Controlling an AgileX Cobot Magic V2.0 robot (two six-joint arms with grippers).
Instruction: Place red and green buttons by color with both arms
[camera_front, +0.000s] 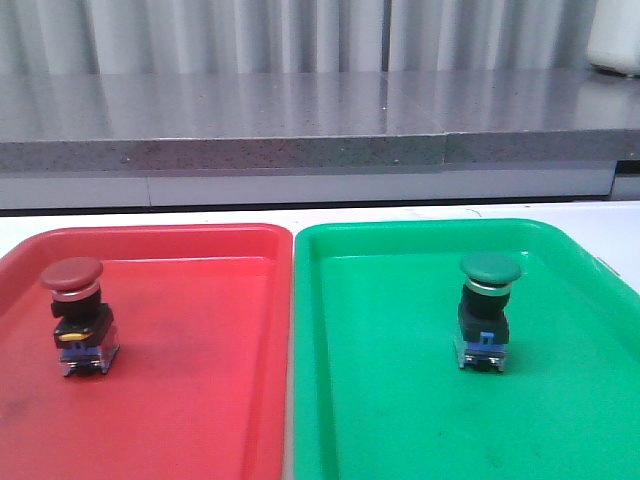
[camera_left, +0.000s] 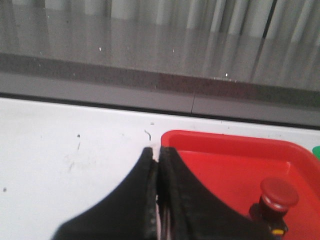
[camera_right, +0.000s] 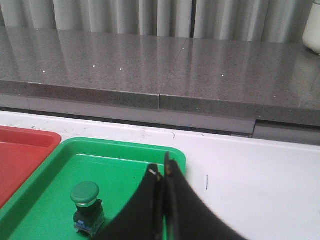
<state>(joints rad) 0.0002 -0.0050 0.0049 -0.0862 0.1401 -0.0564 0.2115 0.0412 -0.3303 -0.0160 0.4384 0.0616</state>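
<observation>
The red button (camera_front: 75, 310) stands upright in the red tray (camera_front: 200, 400), at its left side. It also shows in the left wrist view (camera_left: 276, 200). The green button (camera_front: 487, 305) stands upright in the green tray (camera_front: 400, 420), right of its middle, and shows in the right wrist view (camera_right: 86, 205). My left gripper (camera_left: 157, 151) is shut and empty, held level on the near side, short of the red tray's far left corner (camera_left: 172, 137). My right gripper (camera_right: 162, 167) is shut and empty, held level on the near side, short of the green tray's far right corner (camera_right: 175, 157). Neither gripper shows in the front view.
The two trays sit side by side on a white table (camera_front: 330, 212). A grey stone ledge (camera_front: 300, 130) runs along the back, before a grey curtain. A white container (camera_front: 615, 40) stands on the ledge at the far right.
</observation>
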